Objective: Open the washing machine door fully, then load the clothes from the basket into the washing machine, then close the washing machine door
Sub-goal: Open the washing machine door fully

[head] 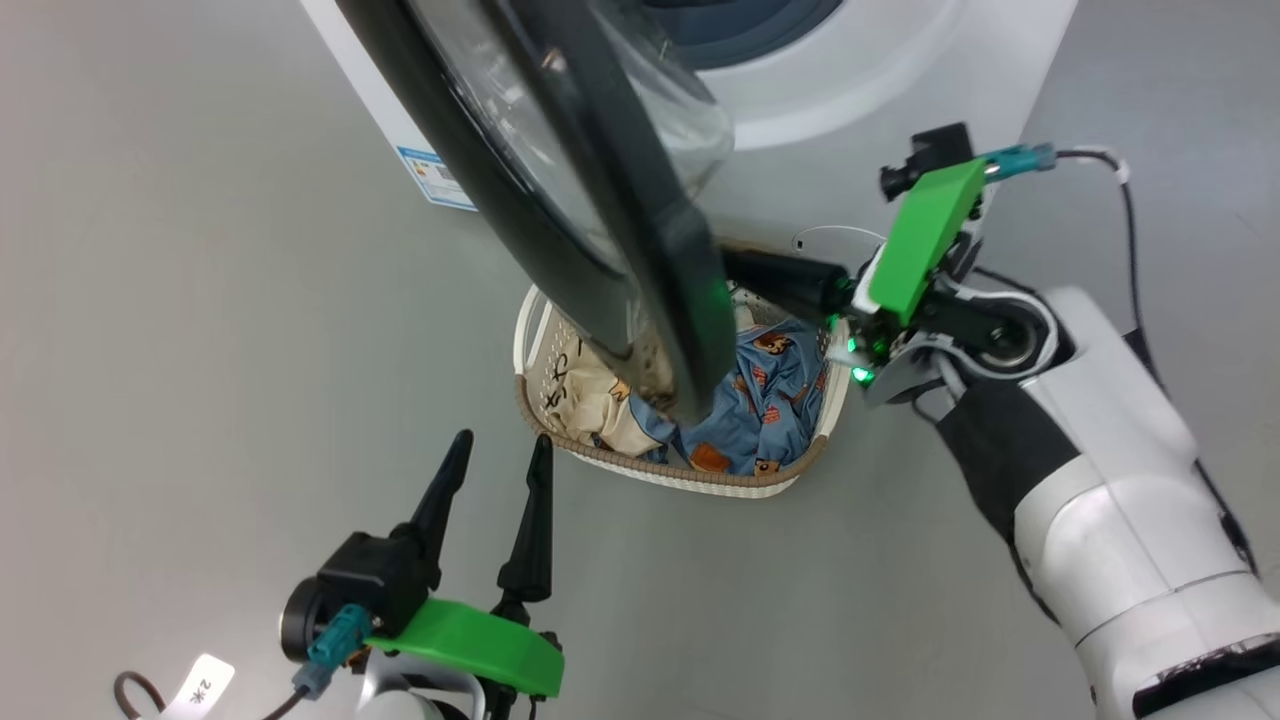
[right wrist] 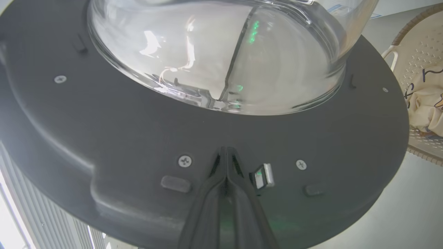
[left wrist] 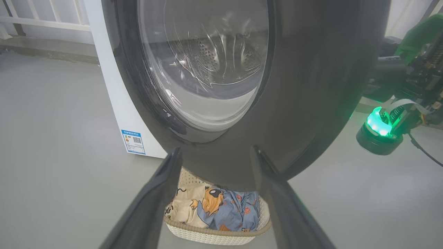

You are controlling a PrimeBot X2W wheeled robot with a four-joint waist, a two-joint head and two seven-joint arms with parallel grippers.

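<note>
Door-opening step: right claw (right wrist: 226, 155), shut empty, tips on inner face of round black-rimmed glass washing machine door (head: 640, 230); next, probably push it farther left; left claw (head: 500, 442) spread, idle.

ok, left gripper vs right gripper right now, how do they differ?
The left gripper has its jaws wide apart; the right gripper is shut tight, on nothing. The left gripper hangs free above the floor, short of the basket; the right gripper's tips sit against the inner face of the washing machine door. Both have long dark fingers and a green wrist cover.
</note>
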